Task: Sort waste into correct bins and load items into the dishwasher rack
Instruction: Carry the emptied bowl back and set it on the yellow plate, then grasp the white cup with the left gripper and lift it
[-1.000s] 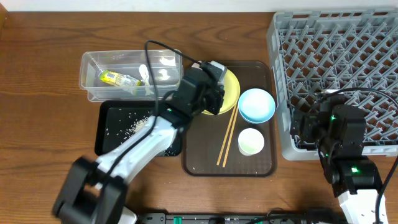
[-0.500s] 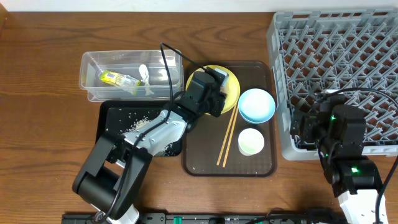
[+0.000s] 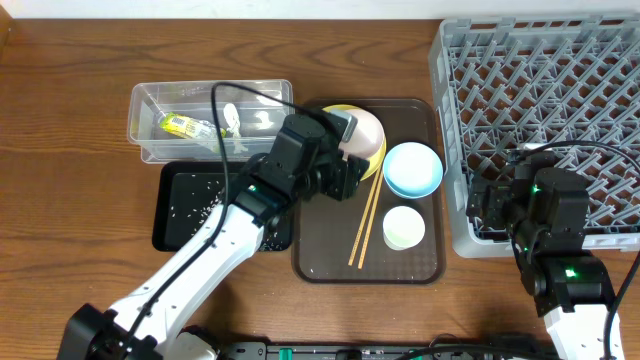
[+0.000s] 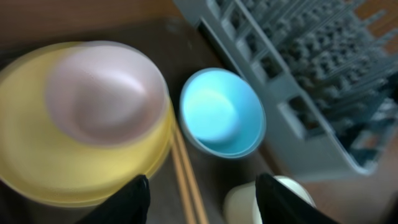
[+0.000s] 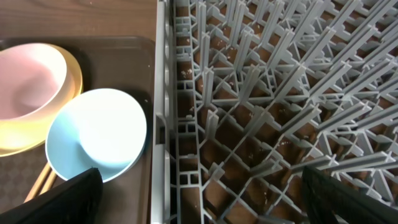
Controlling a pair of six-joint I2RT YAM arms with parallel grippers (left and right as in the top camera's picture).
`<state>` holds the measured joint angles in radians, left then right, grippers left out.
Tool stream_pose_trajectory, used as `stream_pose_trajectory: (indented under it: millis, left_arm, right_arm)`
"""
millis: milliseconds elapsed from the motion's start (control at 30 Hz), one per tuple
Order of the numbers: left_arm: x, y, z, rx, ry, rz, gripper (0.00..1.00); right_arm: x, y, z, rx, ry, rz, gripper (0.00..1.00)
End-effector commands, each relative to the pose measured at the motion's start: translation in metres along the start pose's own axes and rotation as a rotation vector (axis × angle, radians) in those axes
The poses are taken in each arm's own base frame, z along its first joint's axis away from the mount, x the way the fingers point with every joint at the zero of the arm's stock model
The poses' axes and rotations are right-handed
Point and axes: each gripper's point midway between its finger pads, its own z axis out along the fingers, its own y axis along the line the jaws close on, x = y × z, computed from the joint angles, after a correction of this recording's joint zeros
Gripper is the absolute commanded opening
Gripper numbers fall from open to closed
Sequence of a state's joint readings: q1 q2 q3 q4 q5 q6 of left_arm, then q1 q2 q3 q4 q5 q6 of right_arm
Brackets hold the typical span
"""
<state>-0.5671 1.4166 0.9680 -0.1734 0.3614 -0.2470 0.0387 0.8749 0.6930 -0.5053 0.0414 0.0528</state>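
Left tool (image 4: pixel 202 186) is spread with nothing in it, hanging over the brown tray (image 3: pixel 320 255). That's where the pinkish bowl (image 4: pixel 106 90) sits on the yellow plate (image 4: pixel 37 168). My right tool (image 5: pixel 199 177) is wide apart too, at the dishwasher rack (image 5: pixel 261 93) edge.

Wooden table (image 3: pixel 60 100), clear plastic tub (image 3: pixel 137 118), grey plastic rack (image 3: pixel 540 60)

The left arm (image 3: pixel 215 250) has smooth white link shells and blocky black joint housings toward the wrist, a thin black cable (image 3: pixel 215 112) looping free above it. The right arm (image 3: pixel 548 210) is mostly black, with small green lights (image 3: pixel 572 272) glowing on it, a white lower link and black cables (image 3: pixel 590 147). Its fingers (image 5: pixel 68 196) are matte black, blunt-tipped
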Motion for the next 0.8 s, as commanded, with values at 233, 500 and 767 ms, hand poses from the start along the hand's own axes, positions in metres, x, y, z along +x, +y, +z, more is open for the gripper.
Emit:
stream_pose_trajectory:
  millis: [233,500,767]
  left_arm:
    - [0.080,-0.042,0.040,0.074,0.264,-0.072,0.57]
    - [0.138,-0.037,0.074,0.023,0.434,-0.055,0.37]
    - [0.116,-0.025,0.065,0.001,0.373,-0.082,0.06]
  right_arm:
    - [-0.006,0.002,-0.004,-0.004,-0.016,0.010,0.99]
    - [-0.006,0.002,-0.004,-0.004,-0.014,0.010,0.99]
    - [-0.006,0.002,-0.004,-0.004,-0.016,0.010,0.99]
